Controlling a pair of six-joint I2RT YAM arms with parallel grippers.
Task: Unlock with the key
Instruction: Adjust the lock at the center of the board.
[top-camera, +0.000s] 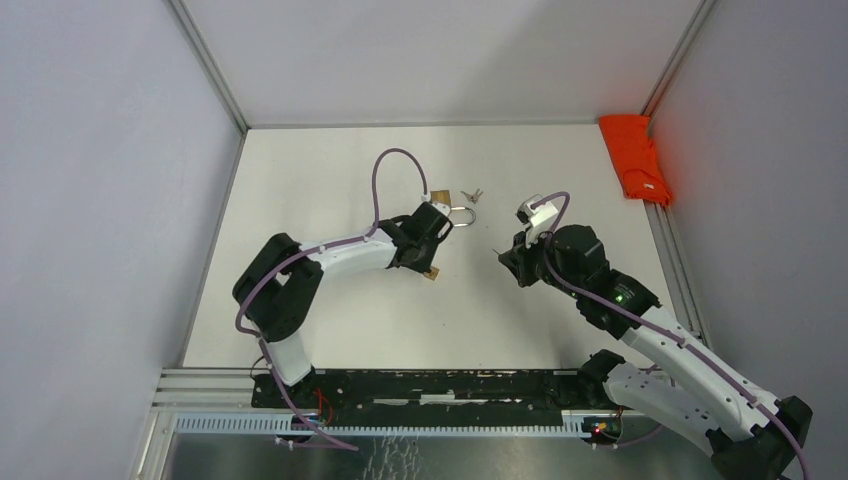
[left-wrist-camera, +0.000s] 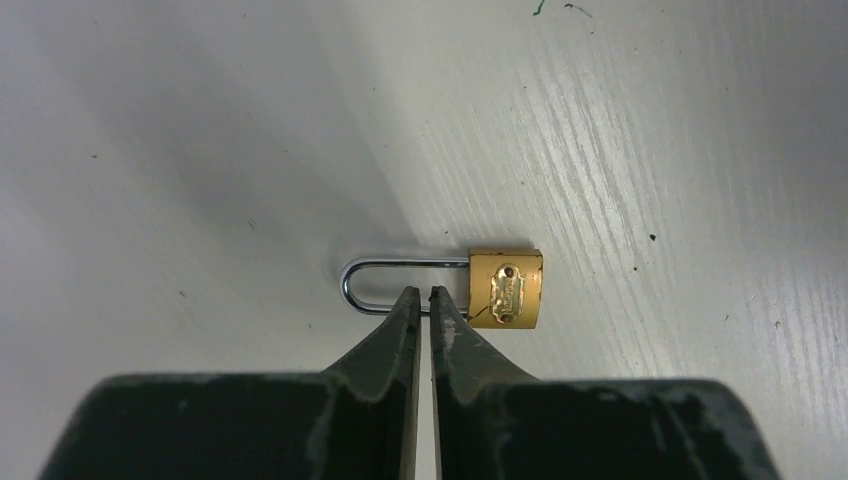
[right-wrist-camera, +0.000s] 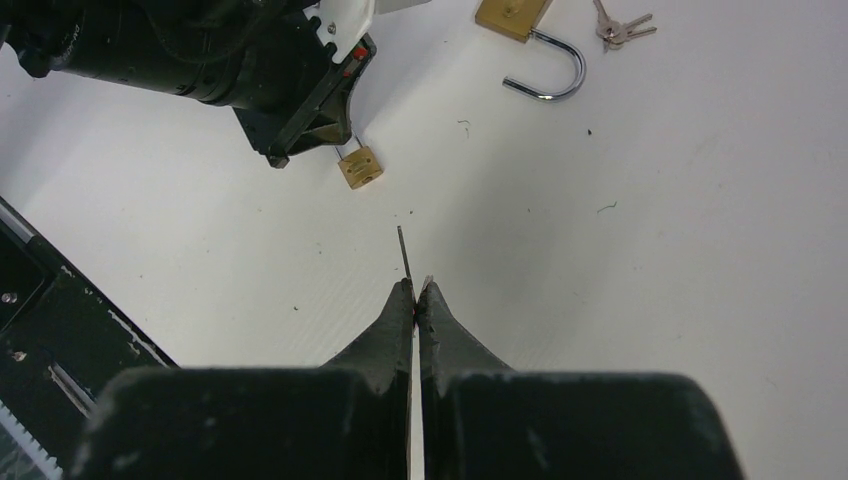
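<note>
Shows from the left wrist alone the left tool (left-wrist-camera: 422, 297) standing almost together, a slit between, over the near shackle leg of the small brass padlock (left-wrist-camera: 505, 288) lying flat on the tabletop (left-wrist-camera: 150, 150); cannot tell whether pinching it. Shows from the right wrist alone the right tool (right-wrist-camera: 415, 287) clamped on a thin key (right-wrist-camera: 403, 250), near a small padlock (right-wrist-camera: 360, 167) beside the left arm, key bunch (right-wrist-camera: 622, 28) beyond. Gives from above the edges: walls on three sides, orange cloth (top-camera: 635, 155) at the far right, bare surface far left and between the arms.

Top cam overhead behind arms (top-camera: 340, 255). L wrist cam v. close, R farther; all share small padlock (left-wrist-camera: 505, 288).
</note>
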